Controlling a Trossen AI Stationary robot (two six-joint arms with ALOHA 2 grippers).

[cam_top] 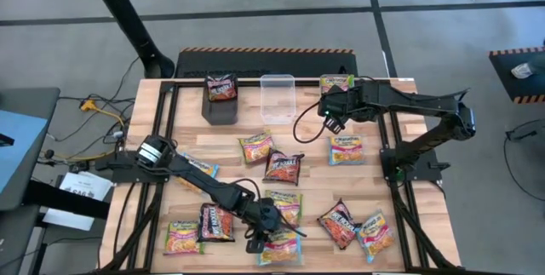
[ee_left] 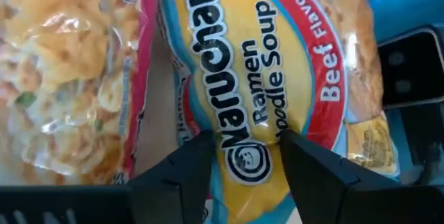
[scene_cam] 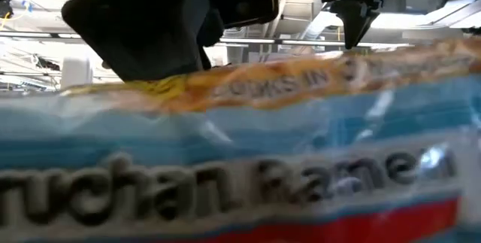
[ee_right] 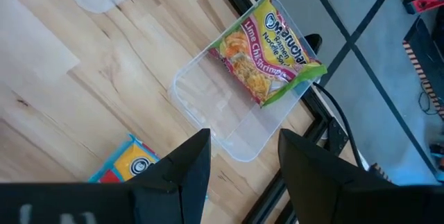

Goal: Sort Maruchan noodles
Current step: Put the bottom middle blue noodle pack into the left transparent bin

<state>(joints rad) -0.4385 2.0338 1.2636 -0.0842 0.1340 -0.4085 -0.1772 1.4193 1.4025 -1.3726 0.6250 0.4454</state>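
Note:
Several Maruchan noodle packets lie flat on the wooden table. My left gripper (cam_top: 258,239) (ee_left: 243,141) is open and low at the near edge, over a blue-edged yellow Beef packet (ee_left: 263,78) (cam_top: 283,248) that fills the low view (scene_cam: 240,138). Its fingers stand either side of the packet's logo end. My right gripper (cam_top: 330,120) (ee_right: 243,141) is open and empty, raised over the far right. Below it a clear tub (ee_right: 229,120) holds a green-edged Lime Chili Shrimp packet (ee_right: 267,50) (cam_top: 337,83). A maroon packet (cam_top: 221,86) lies on the black box (cam_top: 220,109). My left gripper points down at the Beef packet with a finger (ee_left: 187,172) on each side of its logo end (ee_left: 243,158). I cannot tell whether the fingers touch it. The packet lies flat on the table.
An empty clear tub (cam_top: 278,96) stands at the far middle. Loose packets lie at the centre (cam_top: 283,167) (cam_top: 255,147), right (cam_top: 347,150), near right (cam_top: 338,222) (cam_top: 375,232) and near left (cam_top: 183,237) (cam_top: 215,222). A pink-edged packet (ee_left: 62,78) lies next to the Beef one.

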